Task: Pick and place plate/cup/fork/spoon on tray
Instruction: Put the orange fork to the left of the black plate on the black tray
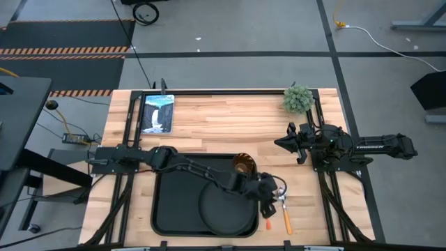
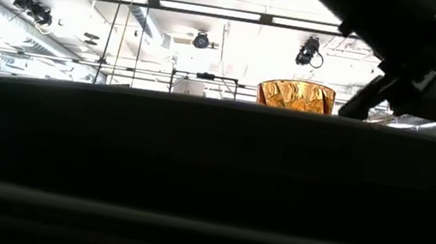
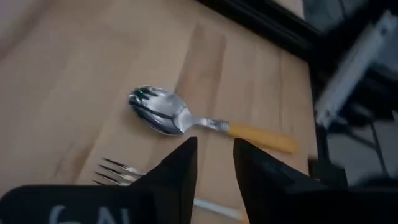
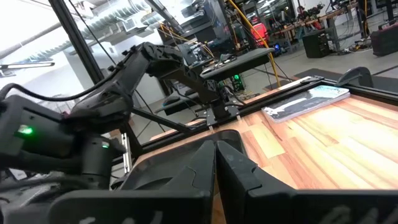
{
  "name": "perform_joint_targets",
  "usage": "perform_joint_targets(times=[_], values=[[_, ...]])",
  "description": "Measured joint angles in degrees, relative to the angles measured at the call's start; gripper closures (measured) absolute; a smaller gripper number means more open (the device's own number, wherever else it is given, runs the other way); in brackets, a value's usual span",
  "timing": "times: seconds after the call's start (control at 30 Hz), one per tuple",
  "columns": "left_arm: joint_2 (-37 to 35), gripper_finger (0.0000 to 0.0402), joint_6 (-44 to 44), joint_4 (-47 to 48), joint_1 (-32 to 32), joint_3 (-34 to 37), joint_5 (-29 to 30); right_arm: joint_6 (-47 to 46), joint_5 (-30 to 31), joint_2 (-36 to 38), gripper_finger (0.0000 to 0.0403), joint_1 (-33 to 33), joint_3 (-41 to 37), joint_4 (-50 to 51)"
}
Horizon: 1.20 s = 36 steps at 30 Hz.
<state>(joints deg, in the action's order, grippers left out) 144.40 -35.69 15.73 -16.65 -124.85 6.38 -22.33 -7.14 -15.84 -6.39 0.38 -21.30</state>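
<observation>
The black tray [image 1: 167,209] lies at the table's near middle. The round black plate [image 1: 212,209] lies flat on it. The amber cup [image 1: 242,164] stands upright in the tray's far right corner and also shows in the low view [image 2: 296,95]. The spoon [image 3: 168,115] and the fork [image 3: 115,171] lie flat on the wood just right of the tray, orange handles [image 1: 287,222] toward the near edge. My left gripper [image 3: 214,165] hovers over the spoon, slightly open, above its neck. My right gripper [image 1: 282,143] is shut and empty at the right, above the table.
A small green plant [image 1: 298,99] stands at the far right corner. A book [image 1: 157,113] lies at the far left. My left arm [image 1: 188,167] stretches across the tray's far part, beside the cup. The tray's near wall [image 2: 196,153] fills the low view.
</observation>
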Motion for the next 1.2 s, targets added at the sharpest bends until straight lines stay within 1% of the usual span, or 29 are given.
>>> perform_joint_targets(times=[0.13,0.23,0.33,0.4,0.5,0.6,0.7,0.8,1.2], values=[[0.0,0.0289,3.7,1.8,1.5,0.0,-5.0,0.0,0.0,0.0,0.0383,0.0,0.0,0.0],[0.0,0.0291,7.8,2.8,1.5,0.0,-6.6,0.0,0.0,0.0,0.0383,0.0,0.0,0.0],[0.0,0.0291,8.2,3.4,1.2,-0.4,-9.0,0.0,0.0,0.0,0.0383,0.0,0.0,0.0],[0.0,0.0291,8.4,6.2,1.1,-2.5,-10.7,0.0,0.0,0.0,0.0383,0.0,0.0,0.0],[-0.2,0.0292,12.1,9.0,1.1,-5.8,-10.6,0.0,0.0,0.0,0.0383,0.0,0.0,0.0],[0.0,0.0292,20.4,14.2,1.0,-10.1,-9.5,0.0,0.0,0.0,0.0383,0.0,0.0,0.0],[-0.7,0.0292,26.9,13.3,1.3,-10.0,-8.5,0.0,0.0,0.0,0.0383,0.0,0.0,0.0],[-0.7,0.0292,31.5,14.7,2.6,-9.9,-11.5,0.0,0.0,0.0,0.0383,0.0,0.0,0.1],[-0.7,0.0292,45.7,22.2,5.9,-9.9,-12.4,0.0,0.0,0.0,0.0383,0.0,0.0,0.0]])
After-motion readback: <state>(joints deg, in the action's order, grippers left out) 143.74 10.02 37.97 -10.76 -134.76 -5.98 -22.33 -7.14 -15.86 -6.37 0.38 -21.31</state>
